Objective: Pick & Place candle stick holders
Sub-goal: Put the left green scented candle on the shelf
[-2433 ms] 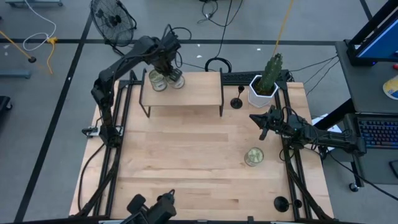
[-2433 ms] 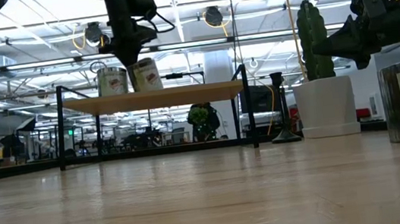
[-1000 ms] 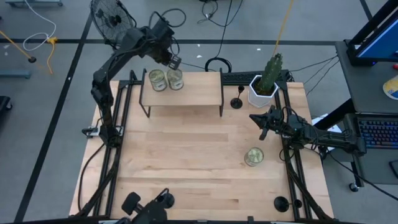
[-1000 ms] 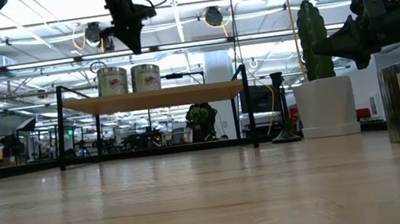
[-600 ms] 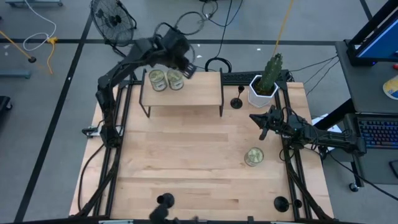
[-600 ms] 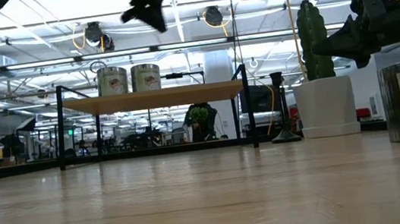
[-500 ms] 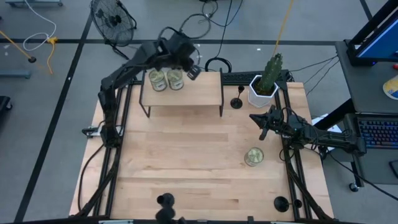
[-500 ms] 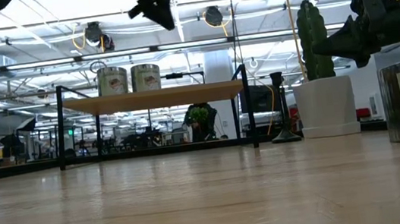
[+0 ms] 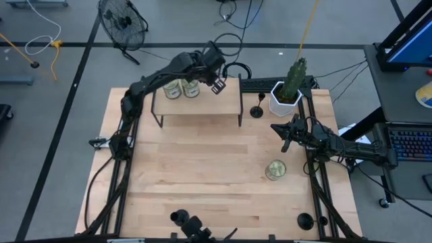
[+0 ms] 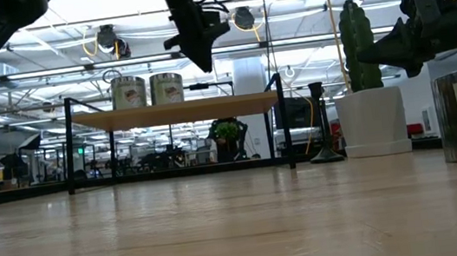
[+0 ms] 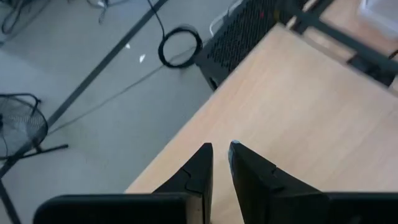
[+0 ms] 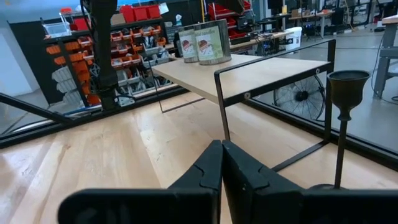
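Note:
One black candle stick holder (image 9: 257, 111) stands on its round base at the table's far right, next to the white cactus pot; it also shows in the low view (image 10: 322, 125) and the right wrist view (image 12: 341, 118). A second one (image 9: 305, 220) stands at the near right corner. A third round black base (image 9: 179, 217) is at the near edge. My left gripper (image 9: 217, 85) hovers slightly open and empty above the shelf's right half (image 11: 219, 149). My right gripper (image 9: 283, 136) waits shut and empty over the table's right side (image 12: 221, 149).
A wooden shelf on a black frame (image 9: 202, 101) stands at the far edge with two candle jars (image 9: 181, 88) on its left end. A cactus in a white pot (image 9: 289, 91) is at the far right. Another candle jar (image 9: 275, 170) stands right of centre.
My left gripper has risen from the two jars on the shelf and swung toward the table's right edge, along the shelf's far side, to a place above the shelf's right half. The jars stay where they were.

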### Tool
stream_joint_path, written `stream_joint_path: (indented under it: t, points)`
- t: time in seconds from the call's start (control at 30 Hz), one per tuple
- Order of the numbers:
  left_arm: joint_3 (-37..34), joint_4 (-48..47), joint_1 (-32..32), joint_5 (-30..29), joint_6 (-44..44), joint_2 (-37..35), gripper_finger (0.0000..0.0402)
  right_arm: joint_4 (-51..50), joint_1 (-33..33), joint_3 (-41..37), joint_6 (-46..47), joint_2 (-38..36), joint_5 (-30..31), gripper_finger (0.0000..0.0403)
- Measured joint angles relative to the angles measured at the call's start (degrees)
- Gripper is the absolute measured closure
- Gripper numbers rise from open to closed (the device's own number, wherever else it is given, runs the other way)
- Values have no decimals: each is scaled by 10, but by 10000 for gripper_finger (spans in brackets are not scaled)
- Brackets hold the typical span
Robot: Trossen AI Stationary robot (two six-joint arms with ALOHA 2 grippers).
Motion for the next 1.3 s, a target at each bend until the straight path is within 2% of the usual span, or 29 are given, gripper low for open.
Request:
stream_joint_path:
  t: [0.67, 1.3]
  points:
    - [-62, -41, -1, 27, -27, 0, 339, 0, 0, 0, 0, 0, 0, 399]
    - [-64, -102, 0, 27, -79, 0, 339, 0, 0, 0, 0, 0, 0, 399]
